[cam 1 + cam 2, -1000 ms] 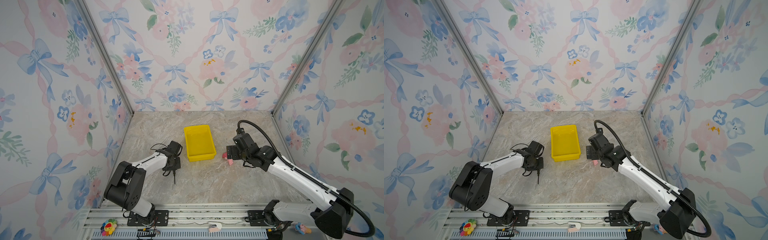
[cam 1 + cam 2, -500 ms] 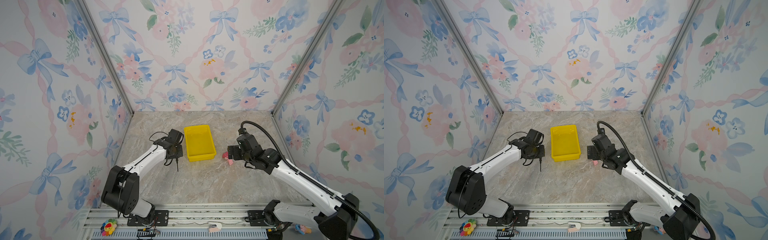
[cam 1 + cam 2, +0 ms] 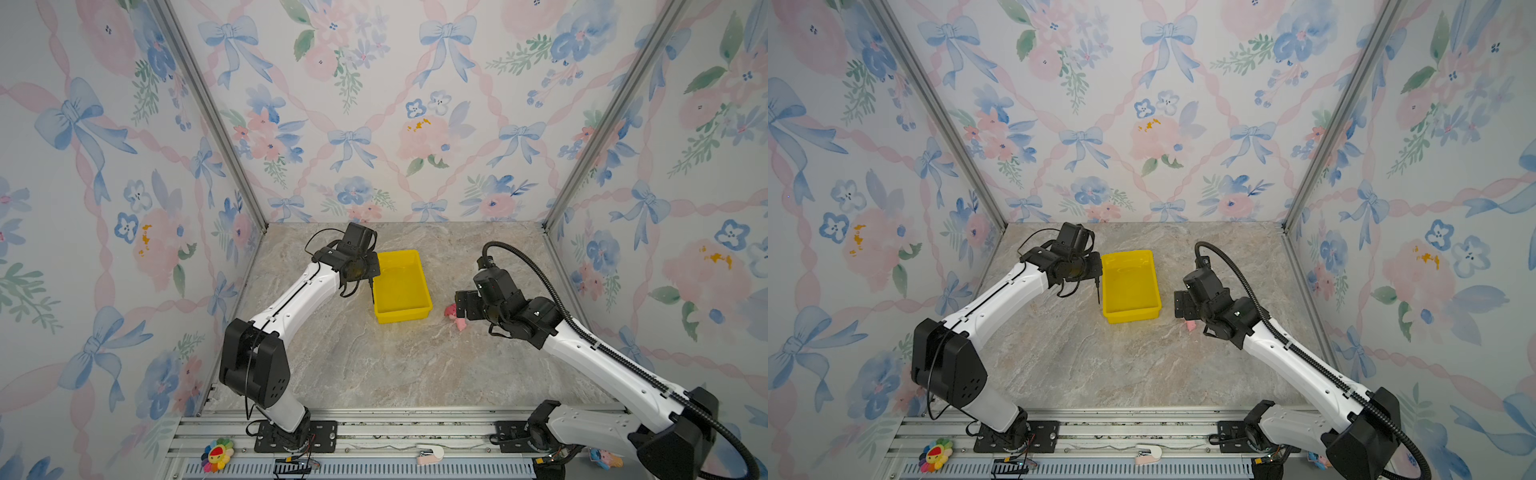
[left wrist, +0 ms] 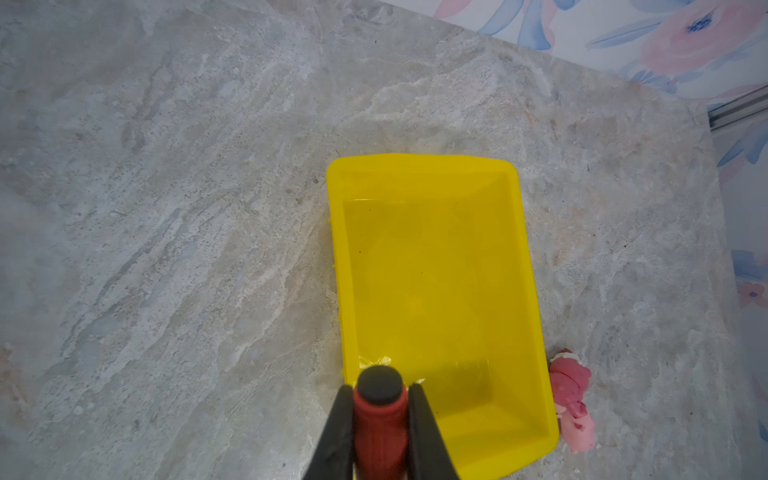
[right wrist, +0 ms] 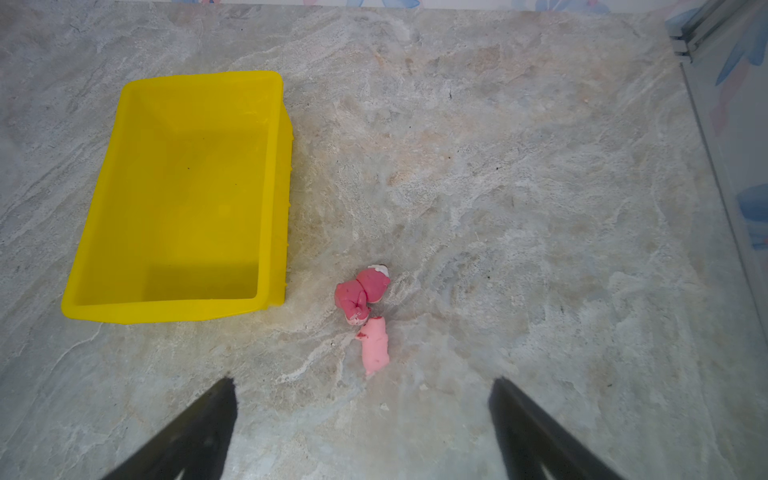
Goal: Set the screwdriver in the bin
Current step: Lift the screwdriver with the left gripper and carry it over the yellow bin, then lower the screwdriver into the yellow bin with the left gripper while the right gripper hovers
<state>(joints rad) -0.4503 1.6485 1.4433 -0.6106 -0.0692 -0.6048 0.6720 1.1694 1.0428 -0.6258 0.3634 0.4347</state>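
Screwdriver (image 4: 379,419) is gripped by its red handle in L claw (image 4: 380,395), jaws clenched on it, held off the desk (image 4: 166,249). In both top views its shaft is seen pointing down just beside the left wall of bin (image 3: 401,286), not yet inside. R claw (image 5: 363,384) is spread wide, nothing gripped, held over pink toy (image 5: 361,291), which lies on desk right of bin.

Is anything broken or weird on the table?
Yes. The pink toy lying on the table beside the yellow bin looks broken: a dark pink chunk and a pale pink piece lie end to end, with small crumbs near them. The bin itself sits flat and is empty.
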